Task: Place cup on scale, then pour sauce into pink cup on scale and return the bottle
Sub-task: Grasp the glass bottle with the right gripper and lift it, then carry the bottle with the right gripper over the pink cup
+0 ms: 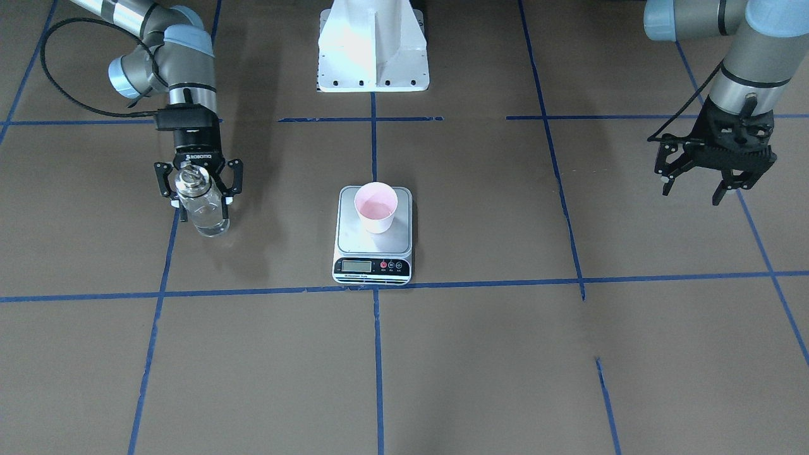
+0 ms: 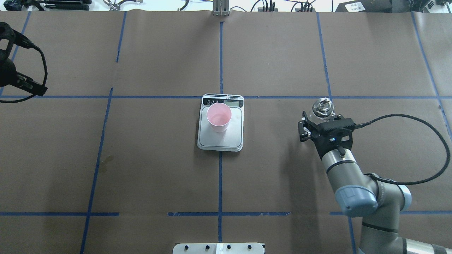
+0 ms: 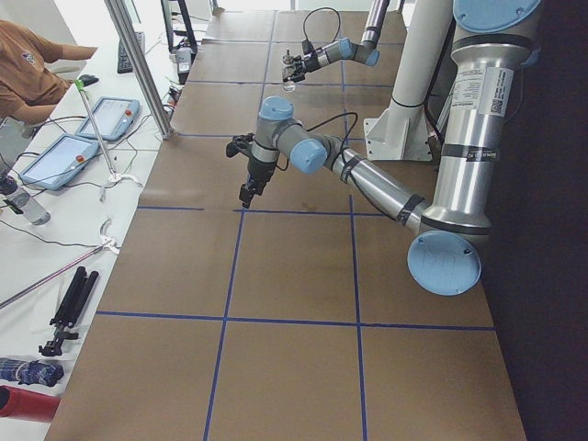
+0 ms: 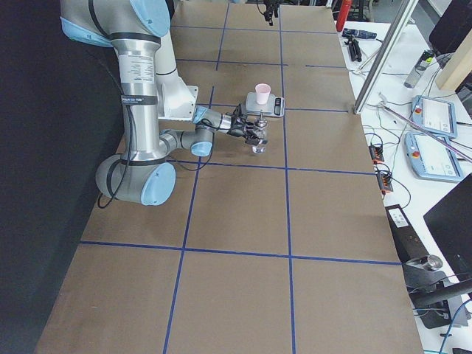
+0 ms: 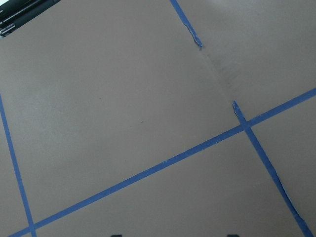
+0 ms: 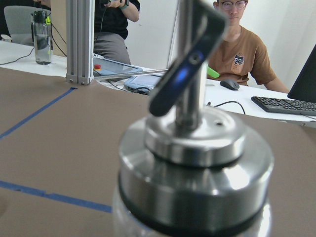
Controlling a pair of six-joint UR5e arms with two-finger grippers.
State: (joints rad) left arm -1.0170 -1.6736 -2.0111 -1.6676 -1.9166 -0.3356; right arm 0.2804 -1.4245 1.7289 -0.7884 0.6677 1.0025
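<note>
The right gripper (image 1: 205, 210) has its jaws on both sides of the bottle (image 1: 206, 222). They squeeze it. The bottle is held up off the table (image 1: 480, 354), far from the scale (image 1: 354, 237). The pink cup (image 1: 376, 207) sits on the scale. The left gripper (image 1: 692, 194) hangs with jaws apart, holding nothing.
</note>
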